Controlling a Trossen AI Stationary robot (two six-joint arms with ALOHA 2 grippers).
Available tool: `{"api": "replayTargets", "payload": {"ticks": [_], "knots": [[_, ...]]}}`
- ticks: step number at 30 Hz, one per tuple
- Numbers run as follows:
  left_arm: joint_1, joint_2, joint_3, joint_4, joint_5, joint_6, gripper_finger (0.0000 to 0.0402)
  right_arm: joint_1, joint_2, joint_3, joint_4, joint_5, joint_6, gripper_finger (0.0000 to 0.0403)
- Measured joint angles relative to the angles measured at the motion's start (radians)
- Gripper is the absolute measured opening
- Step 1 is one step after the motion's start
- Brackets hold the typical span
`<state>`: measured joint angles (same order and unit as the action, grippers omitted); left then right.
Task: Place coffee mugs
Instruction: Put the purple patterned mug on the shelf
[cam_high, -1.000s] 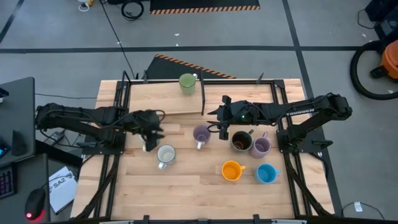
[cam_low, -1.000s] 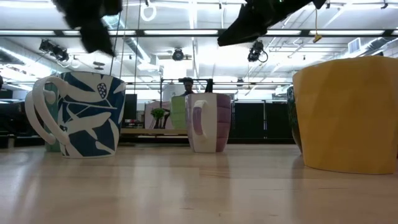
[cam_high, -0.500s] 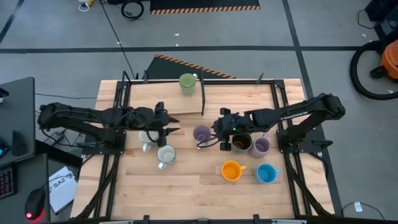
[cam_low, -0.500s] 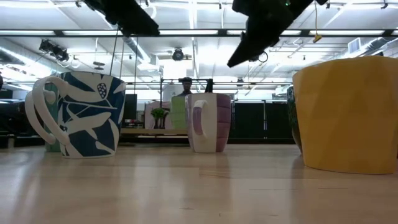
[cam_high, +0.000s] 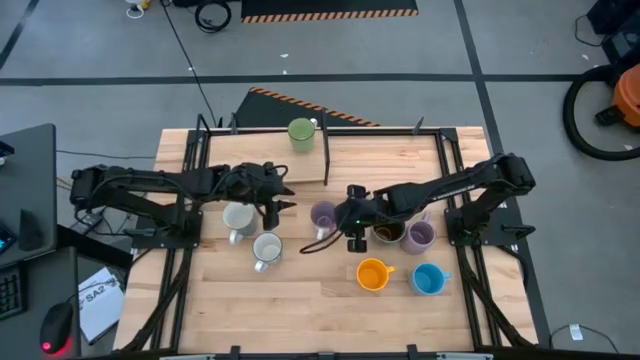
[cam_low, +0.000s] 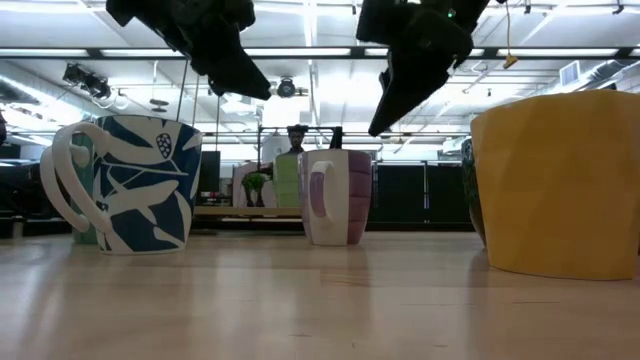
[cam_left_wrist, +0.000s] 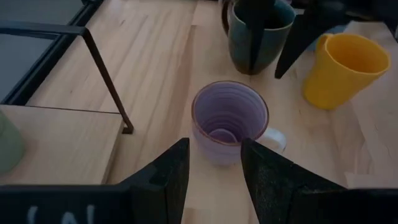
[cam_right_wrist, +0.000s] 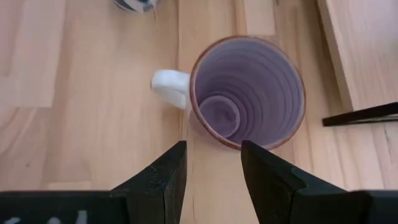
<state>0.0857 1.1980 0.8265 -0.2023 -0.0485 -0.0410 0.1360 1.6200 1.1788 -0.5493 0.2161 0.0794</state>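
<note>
The lilac mug (cam_high: 323, 215) stands upright on the table with its handle (cam_right_wrist: 169, 87) toward the near-left. My left gripper (cam_high: 283, 198) hovers open just left of it, and the left wrist view shows the mug (cam_left_wrist: 230, 121) ahead of the gripper (cam_left_wrist: 214, 149). My right gripper (cam_high: 340, 218) hovers open at the mug's right and looks down into the mug (cam_right_wrist: 249, 99) past the gripper (cam_right_wrist: 213, 149). In the low view both grippers, left (cam_low: 250, 85) and right (cam_low: 385, 115), hang above the mug (cam_low: 335, 195). Two white mugs (cam_high: 238, 218) (cam_high: 267, 248) stand left of it.
A dark brown mug (cam_high: 388, 230) and a second lilac mug (cam_high: 420, 236) stand right of the right gripper. The orange mug (cam_high: 372, 273) and blue mug (cam_high: 428, 279) sit nearer. A green mug (cam_high: 301, 133) stands on the raised wooden shelf (cam_high: 260, 160) by a black frame post (cam_high: 326, 160).
My left gripper has moved from above the white mug toward the table's right, closing on the lilac mug, and the white mug now shows uncovered. My right gripper has moved toward the near-left and come down beside the lilac mug. No mug has shifted.
</note>
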Motion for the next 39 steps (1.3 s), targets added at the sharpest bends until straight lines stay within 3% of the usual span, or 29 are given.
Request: {"api": "replayTargets", "payload": {"ticks": [7,10,16,19,22,32,39], "knots": [[-0.001,0.002,0.0,0.006,0.016,0.0,0.015,-0.012,0.034,0.034,-0.041,0.012,-0.035,0.0158],[-0.007,0.006,0.0,0.019,0.017,0.0,0.015,-0.02,0.029,0.035,-0.057,0.022,-0.123,0.0158],[-0.011,0.025,0.0,0.054,0.053,-0.08,0.015,-0.06,0.029,0.034,-0.133,0.131,-0.205,0.0158],[-0.019,0.053,0.002,0.088,0.132,-0.1,0.015,-0.102,0.029,0.034,-0.124,0.107,-0.238,0.0158],[-0.043,0.098,0.002,0.114,0.138,-0.111,0.015,-0.126,0.03,0.034,-0.099,0.065,-0.281,0.0158],[-0.057,0.198,0.001,0.114,0.025,-0.103,0.015,-0.146,0.03,0.034,-0.042,-0.022,-0.315,0.0158],[-0.02,0.273,0.001,0.102,0.019,-0.105,0.015,-0.144,0.03,0.016,-0.027,-0.043,-0.236,0.0158]]}}
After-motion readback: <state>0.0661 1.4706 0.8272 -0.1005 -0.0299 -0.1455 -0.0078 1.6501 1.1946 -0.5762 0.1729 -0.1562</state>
